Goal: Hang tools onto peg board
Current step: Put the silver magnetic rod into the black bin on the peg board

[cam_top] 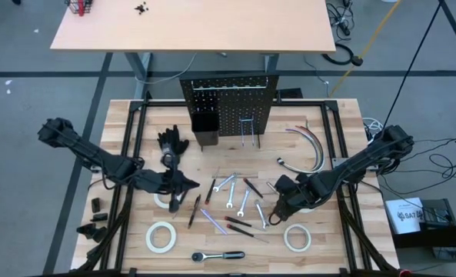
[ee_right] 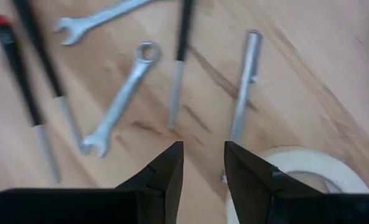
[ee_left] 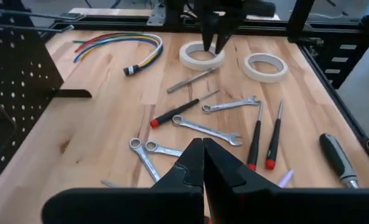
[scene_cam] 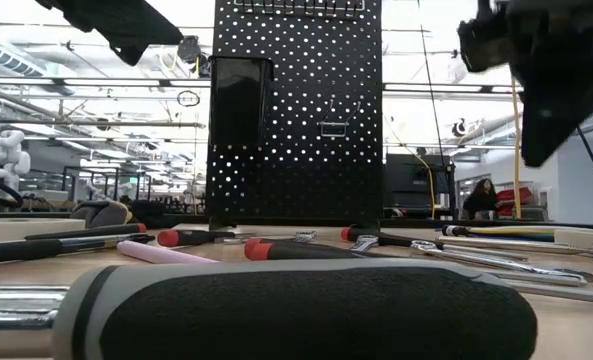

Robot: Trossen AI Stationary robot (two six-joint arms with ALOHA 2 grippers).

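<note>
I am hovering my half-spread, empty right claw (ee_right: 203,163) over the table with a tape roll (ee_right: 308,171) seemingly just beside one finger and wrenches (ee_right: 119,99) ahead, risking nudging the roll while descending.

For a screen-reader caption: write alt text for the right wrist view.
The right gripper, open and empty, hangs over a tan wooden tabletop beside a white tape roll. Ahead lie a small silver open-end wrench, a plain silver metal rod and slim black-shafted screwdrivers.
</note>
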